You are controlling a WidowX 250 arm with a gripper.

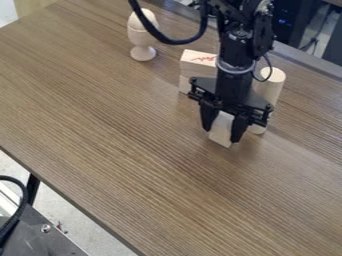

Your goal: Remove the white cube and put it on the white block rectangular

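Grey metal panel (40,232), with a bolt and a looping black cable (13,222), lies nearest the camera, below the wood-grain bench (133,155) and well forward and left of the block stack (198,64). That stack, on the far half of the bench, is two pale blocks, one resting on the other; the upper one bears red marks, and the arm hides its right end.

The relation that matters: the stack lies behind the claw (221,135) and to the picture's left of it, near but apart. The upper block's visible long edge runs roughly left to right, at a slight slant.

In front of the stack and to its right, the claw points down, its two fingers clamped on the sides of a small white block (221,132), probably the cube of the task. The block's long axis is near upright, its lower end showing below the fingers; whether it touches the bench cannot be told.

To the right of the stack stands a pale cylinder (270,86), partly behind the claw. Left of the stack and farther back is an egg-shaped piece in a cup (142,36).

Likely next: raise the small white block clear, carry it back and left, and lower it squarely onto the stack without knocking the cylinder.
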